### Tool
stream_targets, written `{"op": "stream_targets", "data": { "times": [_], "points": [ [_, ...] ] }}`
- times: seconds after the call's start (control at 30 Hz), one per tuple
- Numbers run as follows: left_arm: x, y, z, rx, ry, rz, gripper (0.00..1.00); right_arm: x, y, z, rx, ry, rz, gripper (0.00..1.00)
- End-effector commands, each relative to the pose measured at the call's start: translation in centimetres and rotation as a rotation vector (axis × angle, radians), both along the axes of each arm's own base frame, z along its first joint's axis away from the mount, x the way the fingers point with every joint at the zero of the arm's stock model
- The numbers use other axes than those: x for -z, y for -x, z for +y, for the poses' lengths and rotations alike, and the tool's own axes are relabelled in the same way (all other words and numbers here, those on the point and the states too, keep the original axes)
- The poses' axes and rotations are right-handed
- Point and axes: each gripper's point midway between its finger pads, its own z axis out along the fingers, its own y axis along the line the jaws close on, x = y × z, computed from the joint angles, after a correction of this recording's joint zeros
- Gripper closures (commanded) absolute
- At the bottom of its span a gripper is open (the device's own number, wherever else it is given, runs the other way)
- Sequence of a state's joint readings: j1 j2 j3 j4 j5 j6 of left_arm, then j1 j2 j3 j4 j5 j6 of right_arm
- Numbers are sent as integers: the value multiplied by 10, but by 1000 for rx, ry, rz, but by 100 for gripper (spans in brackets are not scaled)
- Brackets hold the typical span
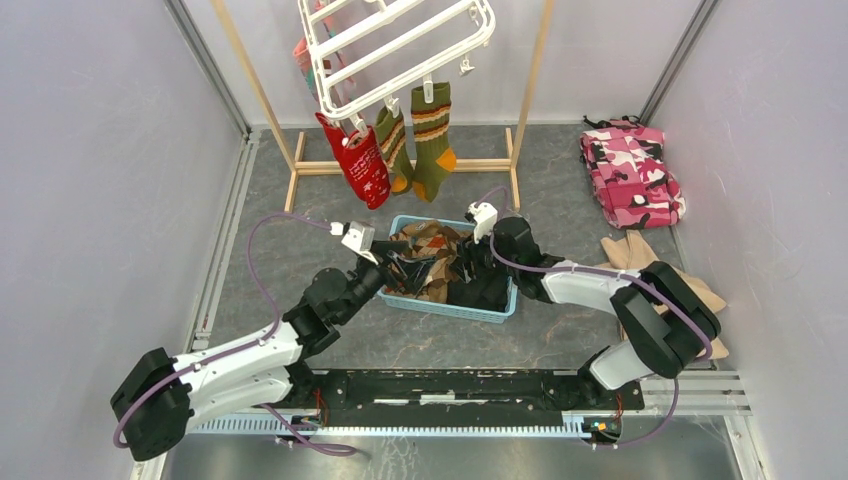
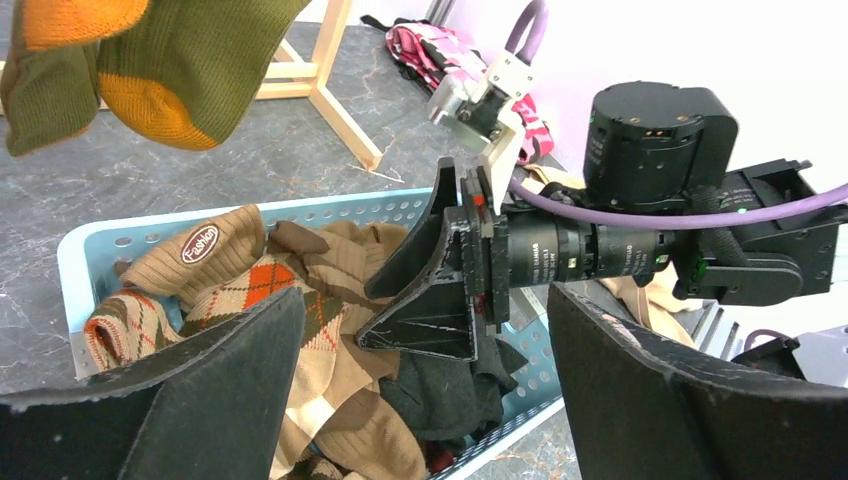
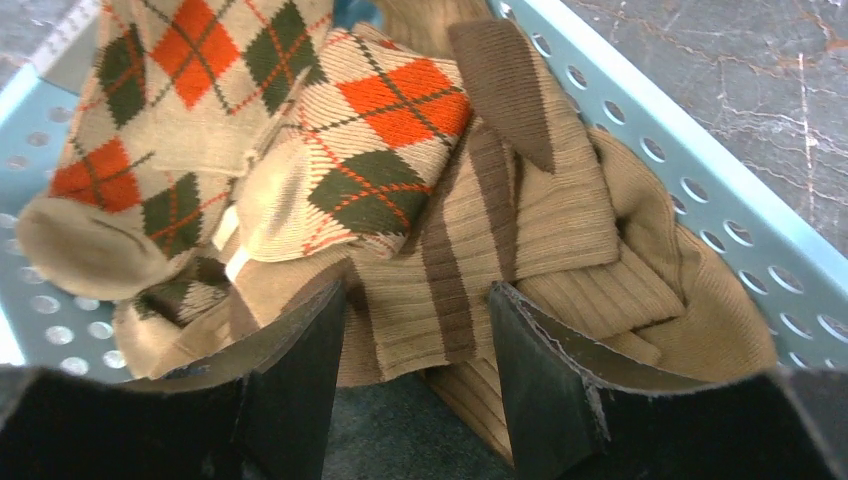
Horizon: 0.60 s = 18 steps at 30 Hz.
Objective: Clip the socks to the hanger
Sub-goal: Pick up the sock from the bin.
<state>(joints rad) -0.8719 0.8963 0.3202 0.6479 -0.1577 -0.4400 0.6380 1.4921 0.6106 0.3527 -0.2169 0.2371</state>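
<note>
Right fingers (image 3: 290, 390) are closing on a fold of the tan striped sock (image 3: 440, 270) in the blue basket (image 1: 497, 312); left fingers (image 2: 200, 390) are hovering spread, empty. Three socks (image 1: 432, 135) are dangling clipped to the hanger (image 1: 410, 66); many are waiting. Only the top view is showing the hanger

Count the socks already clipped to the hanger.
3, along the near rim of the hanger: red sock at left, olive sock in the middle, striped olive sock with orange heel at right. A pinkish item behind its left side may be a fourth.
</note>
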Motion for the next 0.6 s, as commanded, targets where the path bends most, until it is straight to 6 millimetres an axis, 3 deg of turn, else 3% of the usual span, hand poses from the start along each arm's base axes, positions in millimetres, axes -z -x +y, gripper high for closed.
{"op": "stream_targets", "data": {
  "times": [0.0, 0.07, 0.17, 0.33, 0.57],
  "points": [
    [-6, -5, 13, -60, -2, -48, 1, 5, -21, -14, 73, 115, -58, 40],
    [0, -5, 14, -66, -4, -35, 0, 5, -20, -12, 61, 111, -58, 46],
    [9, -5, 17, -77, -26, -7, 0, -2, -14, -5, 27, 62, -64, 64],
    [32, -1, 22, -86, -57, 79, 0, -38, -11, -14, 53, 12, -164, 93],
    [27, 16, 18, -4, 37, 86, 1, -93, 0, -29, 65, -58, -322, 98]
  ]
}}
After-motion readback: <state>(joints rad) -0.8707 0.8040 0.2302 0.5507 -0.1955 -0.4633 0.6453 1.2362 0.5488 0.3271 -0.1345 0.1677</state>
